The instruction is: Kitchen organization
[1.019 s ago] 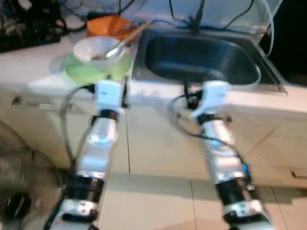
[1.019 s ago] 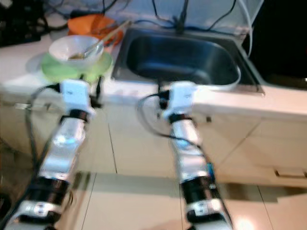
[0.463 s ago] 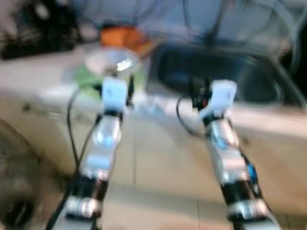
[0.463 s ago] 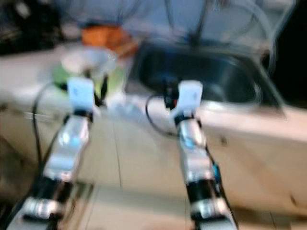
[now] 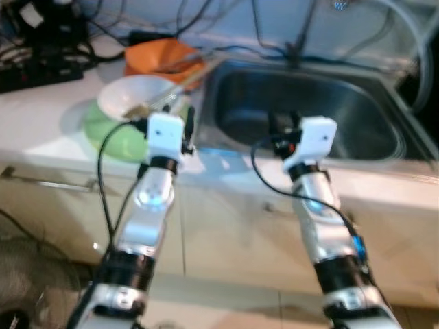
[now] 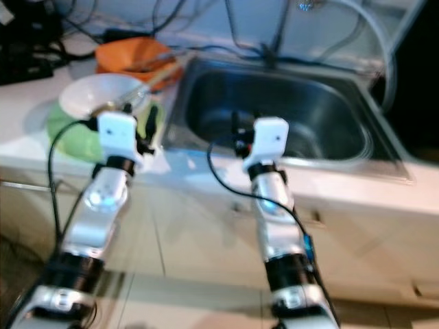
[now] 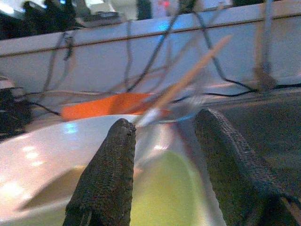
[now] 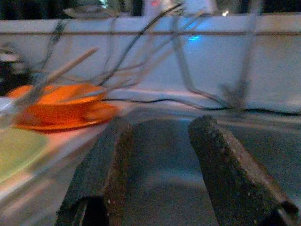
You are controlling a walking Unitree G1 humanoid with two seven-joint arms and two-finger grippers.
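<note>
**Counter and sink, both arms raised at counter edge**

Head cam (both eyes, one scene):
- Stainless sink set in white counter; cables along back wall.
- White bowl sits on green plate, left of sink. Chopsticks lean from bowl toward sink rim.
- Orange bowl behind white bowl, near wall.
- Left gripper at counter edge, just in front of green plate and white bowl, nr sink's left rim. Can't tell contact w/ plate from here.
- Right gripper over sink's front edge, pointing into basin.
- Cabinet fronts below counter; drawer handle lower left.

L wrist cam:
- Left gripper: fingers apart, nothing between pads.
- White bowl rim fills near side, runs behind the one finger; green plate shows in the gap below bowl rim. Fingers close to both; touching or not, can't tell.
- Chopsticks rise slantwise beyond the gap. Orange bowl further back. Sink to the side.

R wrist cam:
- Right gripper: fingers apart, empty.
- Sink basin straight ahead in the gap.
- Orange bowl and green plate off to one side, well apart from fingers; blurred chopstick above orange bowl.
</note>
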